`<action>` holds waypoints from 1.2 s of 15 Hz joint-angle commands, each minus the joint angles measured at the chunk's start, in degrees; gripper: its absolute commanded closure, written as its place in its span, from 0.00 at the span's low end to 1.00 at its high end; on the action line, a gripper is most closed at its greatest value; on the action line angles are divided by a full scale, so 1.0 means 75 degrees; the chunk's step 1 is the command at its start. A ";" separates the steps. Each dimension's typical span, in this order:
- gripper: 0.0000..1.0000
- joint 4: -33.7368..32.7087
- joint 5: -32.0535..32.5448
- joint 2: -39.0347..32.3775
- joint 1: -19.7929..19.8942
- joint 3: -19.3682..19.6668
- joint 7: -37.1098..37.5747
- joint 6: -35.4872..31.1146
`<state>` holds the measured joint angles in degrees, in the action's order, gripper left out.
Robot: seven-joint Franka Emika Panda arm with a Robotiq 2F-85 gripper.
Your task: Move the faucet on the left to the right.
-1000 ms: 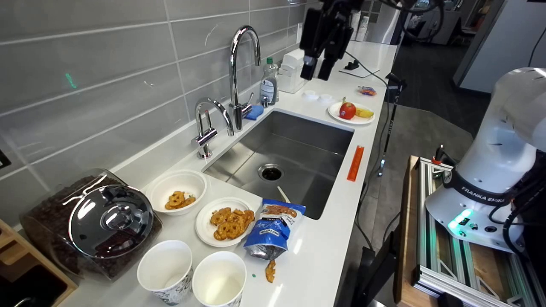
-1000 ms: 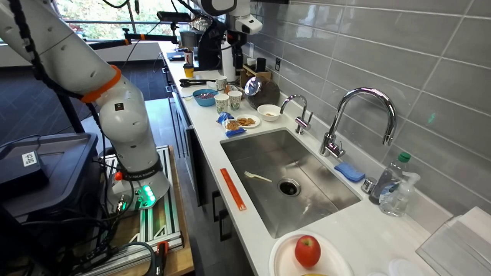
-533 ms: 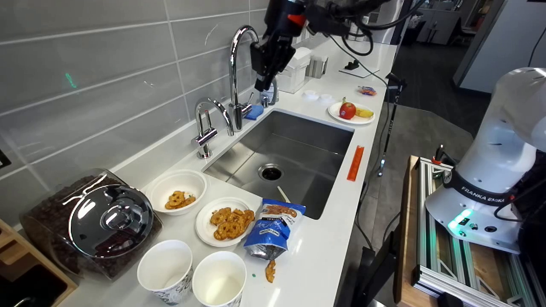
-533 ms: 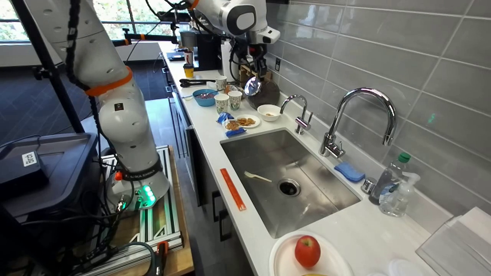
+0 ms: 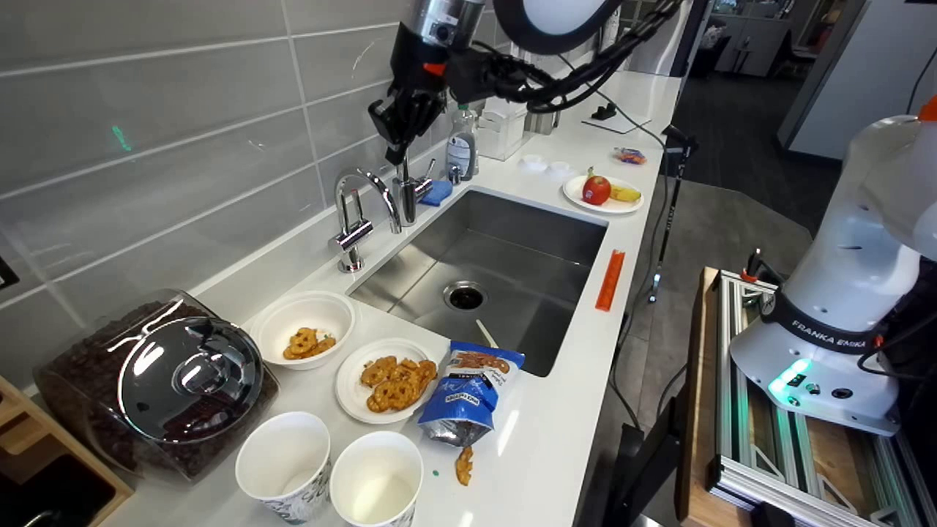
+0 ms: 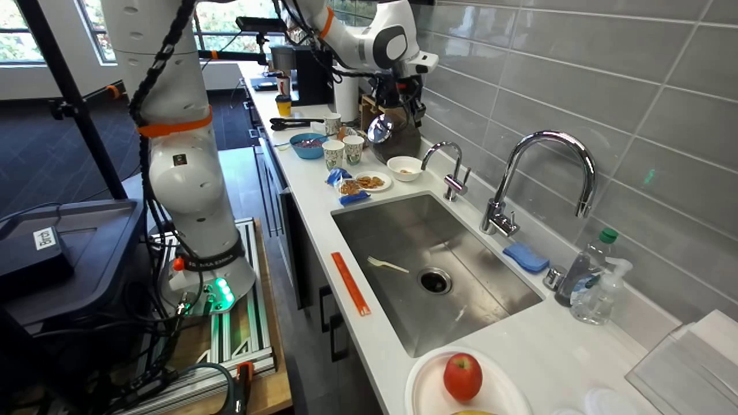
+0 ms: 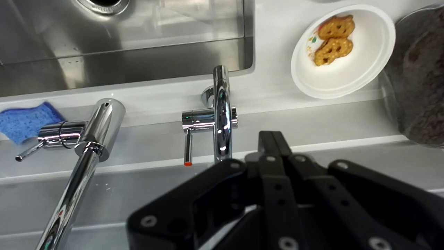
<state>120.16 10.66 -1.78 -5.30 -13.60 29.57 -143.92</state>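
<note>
Pretty crowded around this sink (image 5: 531,230). Off one end of it there's a white bowl (image 7: 369,59) of pretzels (image 7: 341,48), a big jar (image 5: 161,388) beyond that, and a blue snack bag (image 5: 468,391) by the sink's robot-side corner. The short faucet (image 7: 222,118) stands between the sink and the tiled wall (image 5: 183,95) near that same bowl end, curved spout reaching out toward the corner. Farther along the sink's wall side is the tall gooseneck faucet (image 6: 492,216) with a blue sponge (image 6: 526,257) near its foot. So the short one's got the tall one on one side, the bowl on the other and tile behind.

The arm (image 6: 354,46) reaches across from the sink's robot side and bends at the wrist so the fingers (image 7: 266,144) aim down, over by the sink's wall side at the bowl end. They're pressed together. In both exterior views their tips show a little higher than the short faucet's arch and apart from it.

Room-wise, the bench (image 5: 542,439) narrows to a ledge between the sink's rim and the wall. There's a gap between the two faucets along it, and the sink opens up in front of the short one. An orange-red strip (image 5: 610,280) lies along the sink's robot-side rim, close to the bench's front edge.
</note>
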 commanded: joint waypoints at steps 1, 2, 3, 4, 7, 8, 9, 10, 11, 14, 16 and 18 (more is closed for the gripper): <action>1.00 -0.0585 0.0882 -0.0791 -0.0355 0.0381 0.0876 -0.0349; 1.00 -0.0667 0.1006 -0.0932 -0.0445 0.0483 0.1041 -0.0441; 1.00 -0.0749 0.1160 -0.1073 -0.0547 0.0602 0.1234 -0.0524; 1.00 -0.0808 0.1168 -0.1200 -0.0636 0.0696 0.1366 -0.0562; 1.00 -0.0915 0.1355 -0.1510 -0.0916 0.1018 0.1771 -0.0749; 1.00 -0.0948 0.1448 -0.1597 -0.1010 0.1134 0.1936 -0.0821; 1.00 -0.0970 0.1514 -0.1669 -0.1096 0.1235 0.2089 -0.0889; 1.00 -0.0973 0.1586 -0.1729 -0.1172 0.1331 0.2198 -0.0970; 1.00 -0.0970 0.1656 -0.1777 -0.1250 0.1415 0.2277 -0.1040; 1.00 -0.0960 0.1933 -0.1866 -0.1453 0.1674 0.2552 -0.1107; 1.00 -0.0954 0.2159 -0.1842 -0.1562 0.1831 0.2780 -0.1029; 1.00 -0.0949 0.2438 -0.1803 -0.1629 0.1981 0.3023 -0.1001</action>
<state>113.80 24.99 -14.84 -15.86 -1.03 47.89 -151.21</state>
